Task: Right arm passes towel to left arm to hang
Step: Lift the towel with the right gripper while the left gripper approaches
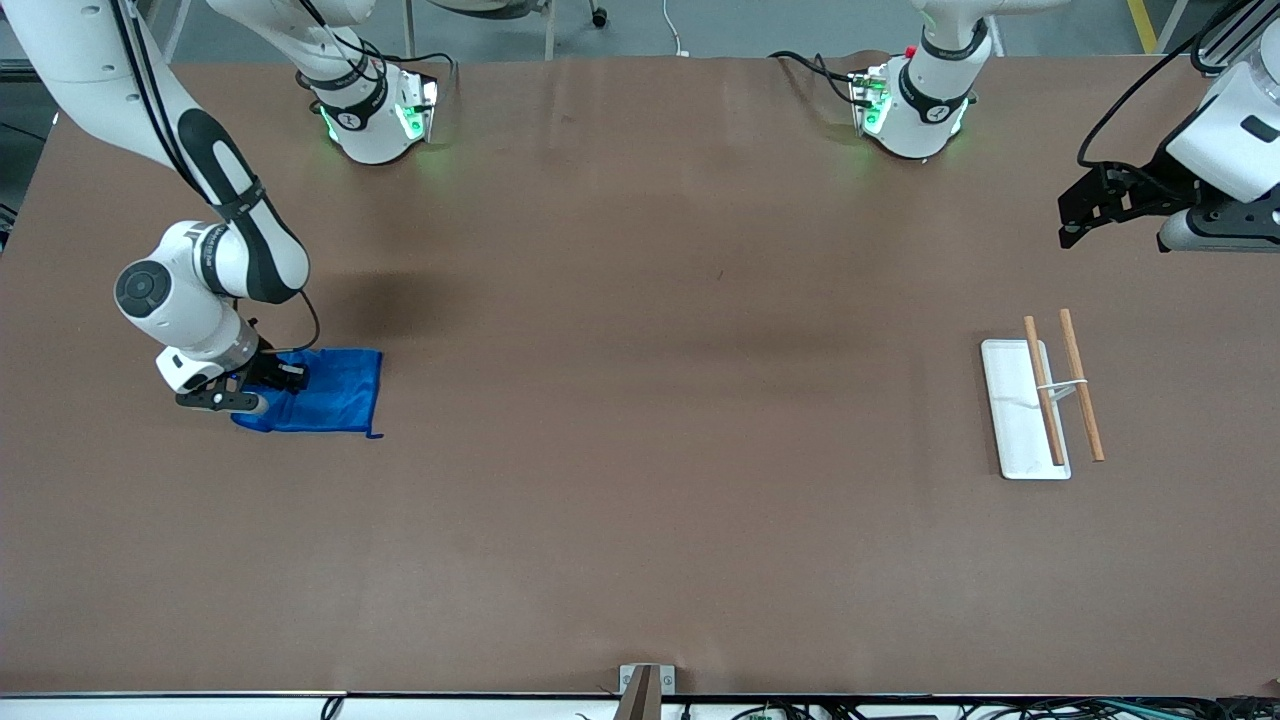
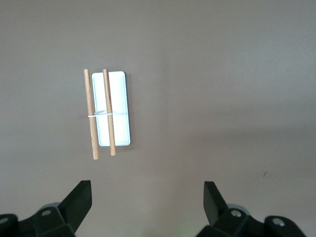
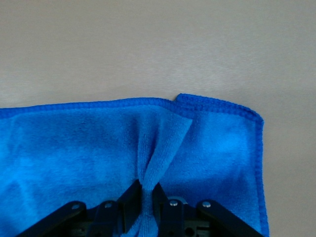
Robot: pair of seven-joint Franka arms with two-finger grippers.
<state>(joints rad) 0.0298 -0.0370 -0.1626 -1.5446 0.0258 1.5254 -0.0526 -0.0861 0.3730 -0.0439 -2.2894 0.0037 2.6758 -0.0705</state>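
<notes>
The blue towel (image 1: 330, 402) lies flat on the brown table at the right arm's end, with a loose thread at one corner. My right gripper (image 1: 262, 385) is down on the towel's edge and shut on a pinched fold of it; the right wrist view shows the fold (image 3: 148, 190) squeezed between the fingers while the rest of the towel (image 3: 74, 153) lies spread on the table. My left gripper (image 1: 1095, 205) is open and empty, up in the air at the left arm's end of the table. In the left wrist view its gripper (image 2: 147, 197) shows wide apart over bare table.
A white flat tray (image 1: 1012, 420) carrying two wooden rods (image 1: 1043, 390) tied by a white band lies at the left arm's end; it also shows in the left wrist view (image 2: 118, 89). A small metal bracket (image 1: 645, 680) sits at the table's near edge.
</notes>
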